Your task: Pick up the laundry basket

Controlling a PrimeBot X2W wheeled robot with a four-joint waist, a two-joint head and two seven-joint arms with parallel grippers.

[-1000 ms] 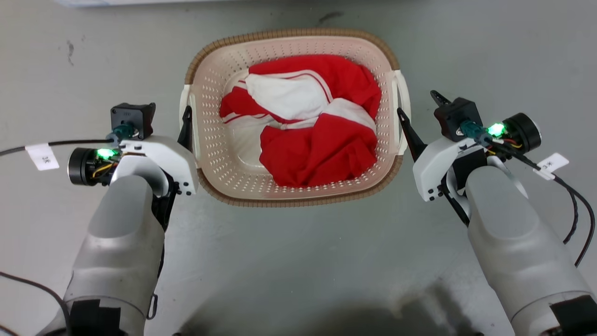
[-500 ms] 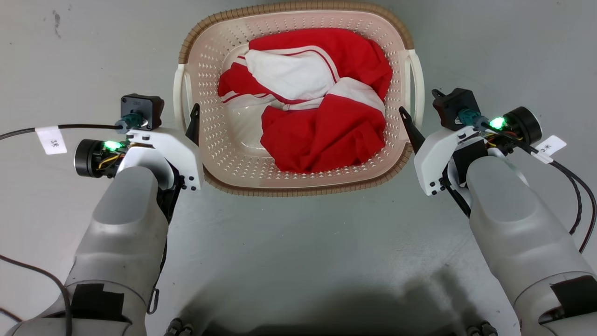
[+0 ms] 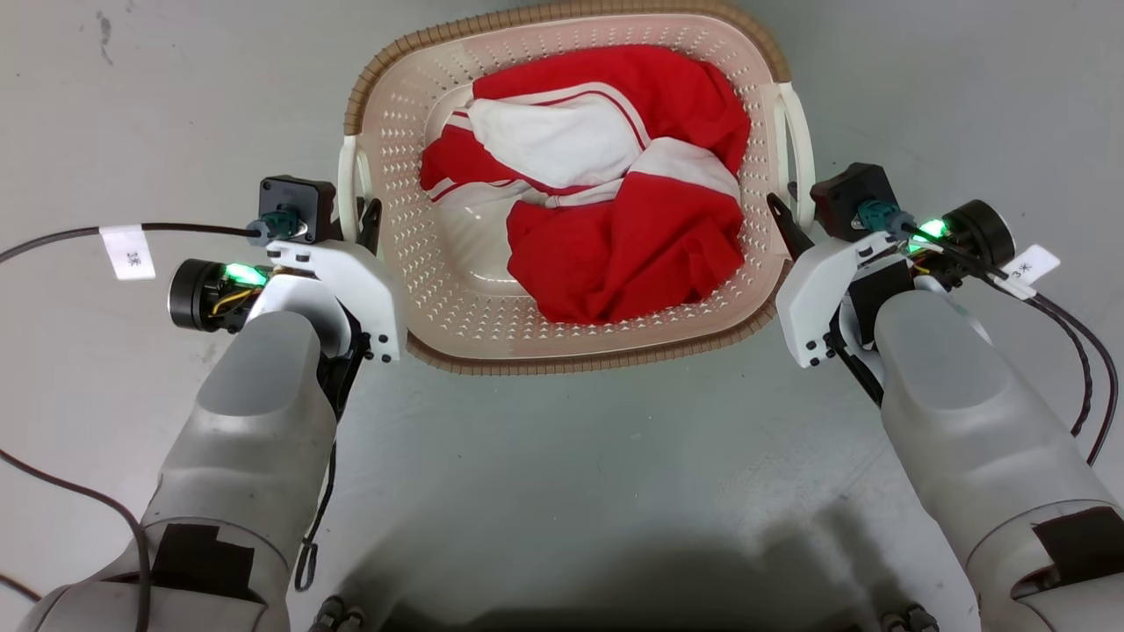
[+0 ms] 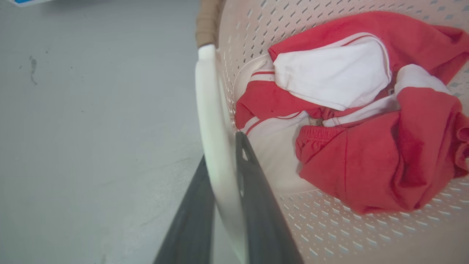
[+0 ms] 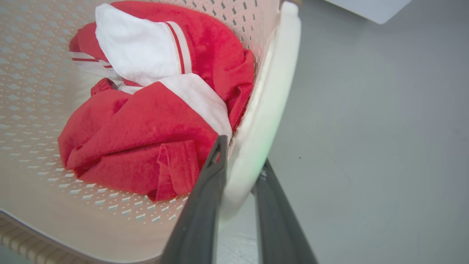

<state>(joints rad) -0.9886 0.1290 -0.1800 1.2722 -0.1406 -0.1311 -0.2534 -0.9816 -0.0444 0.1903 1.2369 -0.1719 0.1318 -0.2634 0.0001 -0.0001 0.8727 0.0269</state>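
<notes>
1. Head view: the laundry basket (image 3: 562, 364) is sitting between my two forearms over the grey floor (image 3: 562, 491), carrying a crumpled red-and-white garment (image 3: 615, 246). My left pincer (image 3: 362, 218) is reaching its left handle (image 3: 349, 175), and my right pincer (image 3: 793, 211) is reaching its right handle (image 3: 801, 132).
2. Left wrist view: my left pincer (image 4: 221, 154) is pinching the left handle (image 4: 209, 102), one finger pressing on each side.
3. Right wrist view: my right pincer (image 5: 242, 154) is pinching the right handle (image 5: 273, 80) the same way, with the garment (image 5: 146, 121) lying just beside the inner finger.
</notes>
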